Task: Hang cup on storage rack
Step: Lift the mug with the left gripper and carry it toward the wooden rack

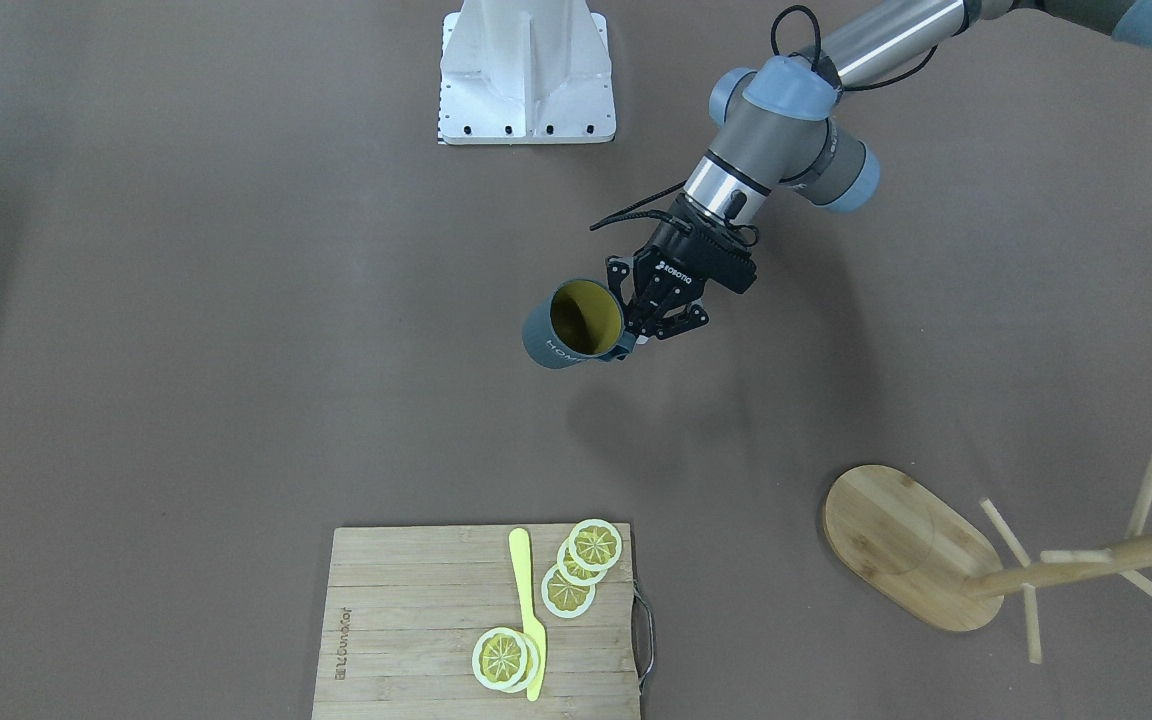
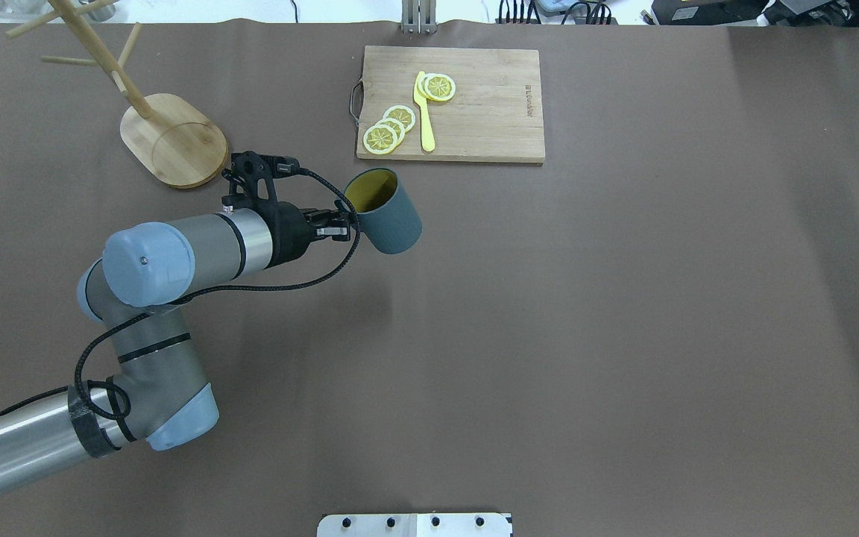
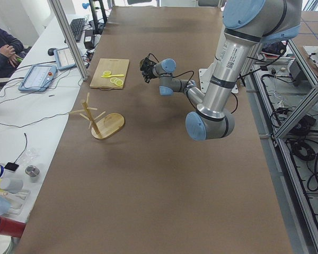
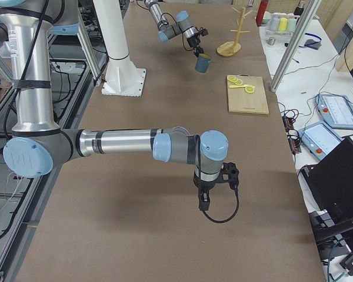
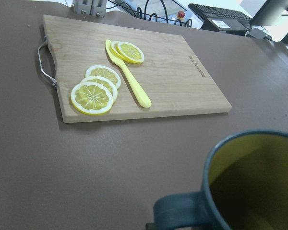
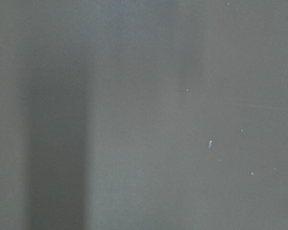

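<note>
Holds the cup [image 1: 571,330] off the table [image 1: 236,300], tipped, clamped at its handle side in the left tool [image 1: 648,325], likely to offer the loop to a peg. Finds the storage rack [image 1: 896,540] upright, well apart. Cannot tell the state of the right tool [image 4: 204,204].

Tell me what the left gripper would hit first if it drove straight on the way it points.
Apart from the cup it holds, the left gripper points to the robot's right and downward, so it would likely meet bare table just short of the cutting board. Depth is unclear; it might clip the board's near edge.
</note>
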Controlling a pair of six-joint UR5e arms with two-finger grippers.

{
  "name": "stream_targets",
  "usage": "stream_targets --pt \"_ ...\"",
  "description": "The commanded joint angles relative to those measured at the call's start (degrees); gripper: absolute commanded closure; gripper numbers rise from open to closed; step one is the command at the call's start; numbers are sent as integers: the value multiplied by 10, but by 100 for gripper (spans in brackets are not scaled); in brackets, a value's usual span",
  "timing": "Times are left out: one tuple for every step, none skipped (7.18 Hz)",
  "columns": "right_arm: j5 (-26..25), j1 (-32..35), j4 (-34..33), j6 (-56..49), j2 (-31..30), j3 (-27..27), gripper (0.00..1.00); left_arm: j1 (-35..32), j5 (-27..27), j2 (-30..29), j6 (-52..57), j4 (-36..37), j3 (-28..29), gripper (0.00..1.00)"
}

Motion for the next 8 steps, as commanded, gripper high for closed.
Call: stream_targets --pt "0 -6 43 0 1 -38 0 -39 -71 5 -116 3 0 100" --pt "0 -16 44 1 1 -40 0 -74 -129 10 -175 4 3 100" --pt "0 -19 44 2 1 -40 0 -113 -197 11 -248 4 8 100" --pt "0 -20 44 2 1 -40 0 -150 -246 10 -345 3 11 100" --pt "0 -20 44 2 1 -40 0 -171 -262 8 -402 1 11 100" --pt "0 -21 44 3 1 -40 0 -184 -262 4 -479 -12 15 100" --pt "-1 -21 44 3 2 -40 0 -192 -262 1 -558 -44 27 100" --pt "-2 -21 44 3 3 -40 0 -195 -262 0 -605 -76 42 100"
